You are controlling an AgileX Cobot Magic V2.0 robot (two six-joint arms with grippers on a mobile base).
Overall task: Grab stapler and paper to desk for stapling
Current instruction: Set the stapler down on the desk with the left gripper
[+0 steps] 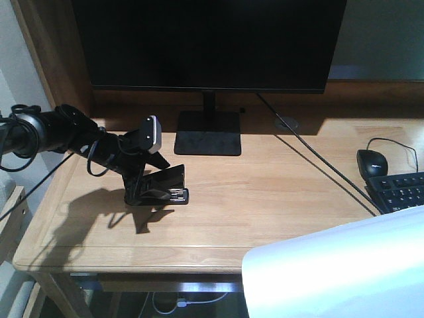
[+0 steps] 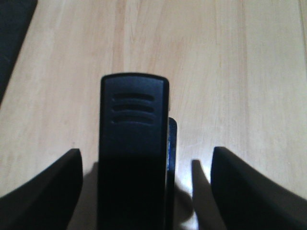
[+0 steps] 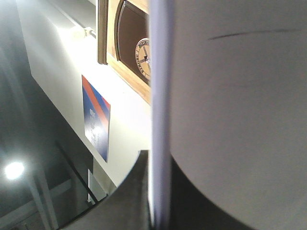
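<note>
In the front view the desk [image 1: 278, 192] is lit hard from 1 o'clock. Sharp shadows are cast toward 7 o'clock beside the stapler [image 1: 159, 185], and the paper [image 1: 338, 271] at 5 o'clock is blown out bluish-white. The left wrist view is soft and unfocused. In the right wrist view the paper edge is blurred, and glare is seen from a lamp [image 3: 14, 170] at 8 o'clock.

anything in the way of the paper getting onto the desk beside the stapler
Nothing visible blocks it. The paper hangs at the desk's front right, and bare wood lies between it and the stapler. A thin cable crosses farther right.
</note>
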